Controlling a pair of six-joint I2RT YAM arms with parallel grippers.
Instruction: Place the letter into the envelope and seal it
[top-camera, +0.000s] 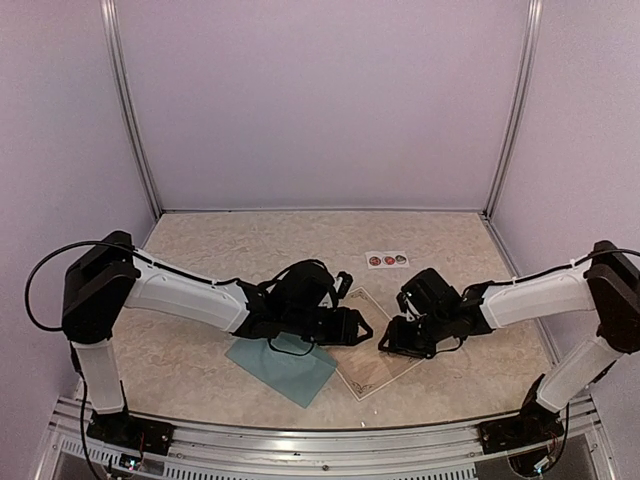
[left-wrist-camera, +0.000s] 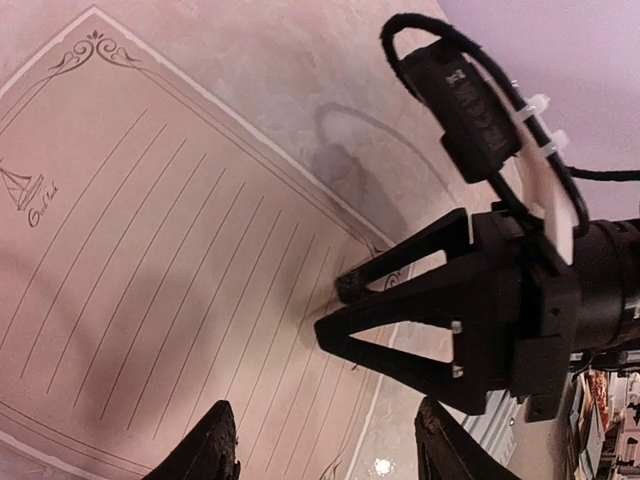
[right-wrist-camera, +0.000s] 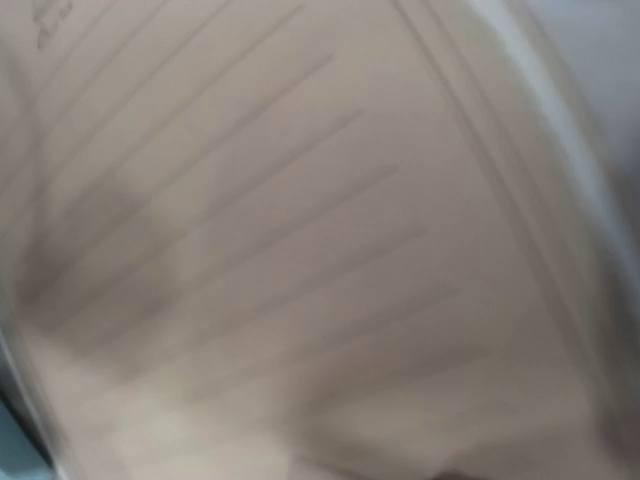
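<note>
Cream rectangular paper letter with dark ornate border looked matt, teal rectangular paper envelope was smooth and matt, beige mottled tabletop was dull.

A: What kind of site is this?
B: A lab test booth. The bench is boxed in by plain lilac walls on aluminium posts.
A: Any other evidence?
B: Two robot arms are bolted to a metal rail. The cabling is left exposed.
</note>
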